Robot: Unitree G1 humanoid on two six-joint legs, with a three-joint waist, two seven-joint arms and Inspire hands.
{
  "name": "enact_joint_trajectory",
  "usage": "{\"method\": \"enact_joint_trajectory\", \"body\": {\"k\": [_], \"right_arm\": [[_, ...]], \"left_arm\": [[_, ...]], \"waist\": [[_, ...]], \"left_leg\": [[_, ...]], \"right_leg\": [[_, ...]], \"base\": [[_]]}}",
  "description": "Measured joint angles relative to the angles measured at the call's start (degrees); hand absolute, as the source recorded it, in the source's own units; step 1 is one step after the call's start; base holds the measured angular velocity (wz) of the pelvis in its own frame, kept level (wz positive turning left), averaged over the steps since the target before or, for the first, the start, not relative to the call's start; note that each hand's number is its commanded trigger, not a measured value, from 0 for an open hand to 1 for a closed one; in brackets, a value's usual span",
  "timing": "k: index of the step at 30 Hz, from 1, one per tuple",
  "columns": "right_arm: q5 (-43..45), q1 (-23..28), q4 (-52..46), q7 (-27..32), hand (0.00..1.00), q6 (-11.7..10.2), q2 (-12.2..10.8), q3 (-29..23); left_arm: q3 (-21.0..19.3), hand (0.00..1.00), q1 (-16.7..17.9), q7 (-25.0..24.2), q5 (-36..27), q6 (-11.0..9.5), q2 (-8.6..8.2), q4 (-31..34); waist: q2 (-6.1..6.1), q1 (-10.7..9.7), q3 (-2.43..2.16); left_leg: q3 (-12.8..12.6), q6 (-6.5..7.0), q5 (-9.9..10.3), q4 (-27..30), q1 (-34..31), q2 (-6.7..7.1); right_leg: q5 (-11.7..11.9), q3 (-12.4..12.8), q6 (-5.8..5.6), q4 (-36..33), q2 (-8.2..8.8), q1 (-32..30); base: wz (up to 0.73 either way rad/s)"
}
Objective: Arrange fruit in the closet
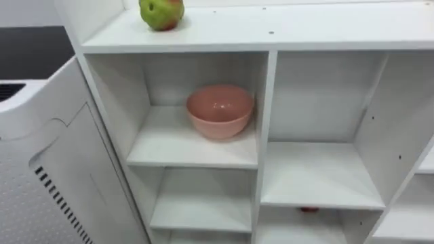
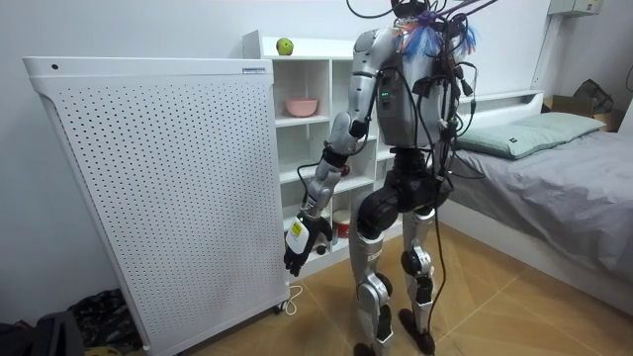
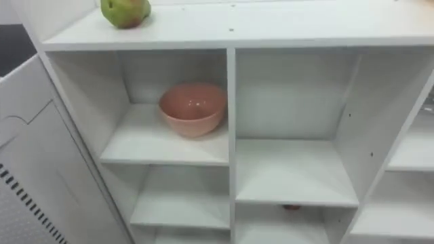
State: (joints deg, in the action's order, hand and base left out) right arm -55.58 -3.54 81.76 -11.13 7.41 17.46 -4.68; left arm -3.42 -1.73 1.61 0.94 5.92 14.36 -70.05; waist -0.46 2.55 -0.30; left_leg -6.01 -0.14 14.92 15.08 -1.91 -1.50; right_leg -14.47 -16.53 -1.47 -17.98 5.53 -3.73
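Starting at the left, the tall perforated panel (image 2: 148, 188) stands tight against the side of the closet (image 1: 271, 30), and right at its edge, down low, hangs the robot's left hand (image 2: 300, 245). It's fully open and holds nothing. That's the first worry: the hand hangs close to the panel's edge and the closet's lower shelves, so a quick lift could clip either one on the way up. Moving across, the apple (image 1: 161, 13) sits in the open on the closet's top board, near its left end, nothing around it to stop it. It's round, so a sideways nudge instead of a clean grasp would probably send it rolling along the board or off the edge to the floor. Below it, in the upper left compartment, the pink bowl (image 1: 220, 110) stands upright and looks empty, close to the middle divider; an apple dropped in from height could shove it back or tip it. Lower and further right, a small red thing (image 1: 308, 210) peeks out from a bottom compartment, too hidden to name. Far right, the bed (image 2: 564, 198) stays well clear of the work.
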Motion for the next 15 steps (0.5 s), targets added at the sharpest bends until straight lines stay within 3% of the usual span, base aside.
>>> {"method": "enact_joint_trajectory", "body": {"k": [3, 7, 12, 15], "right_arm": [[2.3, 3.51, -0.04, 0.73, 0.0, 0.29, -1.54, -1.53], [10.15, 6.6, -0.27, 2.01, 0.0, 0.22, -3.05, -2.44], [19.35, 7.62, -0.9, 3.84, 0.0, 0.07, -5.04, -2.73], [24.39, 8.03, -1.97, 4.04, 0.0, 0.1, -5.88, -1.14]], "left_arm": [[-1.36, 0.0, 3.94, -0.02, 1.99, 0.28, -0.2, 2.54], [-5.01, 0.0, 7.6, 0.28, 5.19, 0.33, -0.85, 5.01], [-8.82, 0.0, 8.43, 0.89, 5.61, 0.36, -2.71, 4.89], [-8.79, 0.0, 9.6, 2.09, 6.35, 0.37, -3.44, 4.9]], "waist": [[-0.53, -0.99, -0.08], [-0.28, -1.67, 0.24], [-0.16, -1.79, 0.74], [-0.22, -2.19, 0.67]], "left_leg": [[-0.08, 0.0, 0.0, -1.46, 3.86, -0.17], [-0.28, 0.0, 0.01, -3.01, 7.82, -0.19], [-1.67, 0.0, 0.0, -4.02, 9.96, -0.34], [-1.74, -0.01, 0.06, -4.28, 10.63, -0.49]], "right_leg": [[0.78, 0.09, -0.41, 3.5, -0.81, 4.71], [1.7, 0.68, -0.82, 6.44, -1.46, 8.96], [1.9, 1.64, -0.83, 6.31, -1.68, 10.44], [2.11, 1.97, -0.78, 6.26, -1.91, 10.9]], "base": [[-0.02], [-0.03], [-0.07], [-0.07]]}}
